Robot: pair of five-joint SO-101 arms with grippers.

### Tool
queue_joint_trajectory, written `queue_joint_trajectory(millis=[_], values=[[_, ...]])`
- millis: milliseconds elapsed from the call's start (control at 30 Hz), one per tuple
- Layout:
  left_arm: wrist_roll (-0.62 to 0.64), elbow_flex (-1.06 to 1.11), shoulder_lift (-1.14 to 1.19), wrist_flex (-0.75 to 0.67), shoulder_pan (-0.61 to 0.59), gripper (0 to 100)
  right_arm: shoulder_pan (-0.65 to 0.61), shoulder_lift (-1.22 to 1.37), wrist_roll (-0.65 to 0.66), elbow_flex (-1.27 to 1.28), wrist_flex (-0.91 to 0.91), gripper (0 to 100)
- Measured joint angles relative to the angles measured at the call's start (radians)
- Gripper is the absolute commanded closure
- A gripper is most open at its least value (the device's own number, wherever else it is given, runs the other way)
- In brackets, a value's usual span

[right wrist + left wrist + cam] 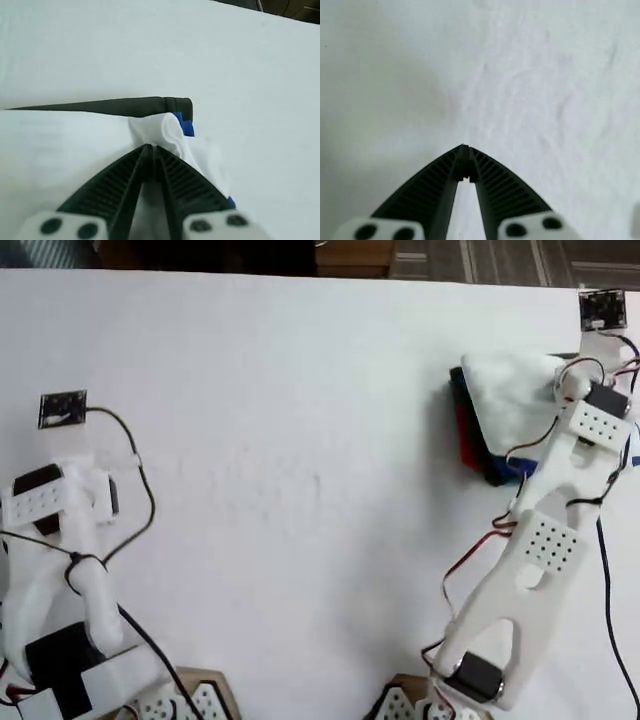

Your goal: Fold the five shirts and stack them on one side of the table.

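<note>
A stack of folded shirts [478, 448] lies at the table's right side, showing red, black and blue edges under a white shirt [510, 398] on top. My right gripper [572, 380] rests on the stack's far right part. Its jaws [148, 147] are shut, and a puckered fold of the white shirt [167, 131] rises at their tips. A black shirt edge [125, 106] and a blue corner [188, 128] peek out beyond. My left gripper [465, 150] is shut with nothing in it, low over the bare white table [530, 75] at the left side.
The white table [300, 440] stretches wide between the two arms. Cables trail from the left arm [45, 502] and along the right arm [545, 540]. The table's far edge runs along the top of the high view.
</note>
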Motion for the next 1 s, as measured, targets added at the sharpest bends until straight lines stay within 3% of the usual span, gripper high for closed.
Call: queue_joint_trajectory(millis=[567,767,1000], values=[[0.000,0.000,0.000,0.000,0.000,97,-0.031,-0.123,0.003,-0.434,0.443,97.8],[0.000,0.000,0.000,0.000,0.000,97,0.015,-0.190,0.058,-0.434,0.818,97.8],[0.000,0.000,0.000,0.000,0.000,97,0.138,-0.178,0.094,-0.436,0.875,97.8]])
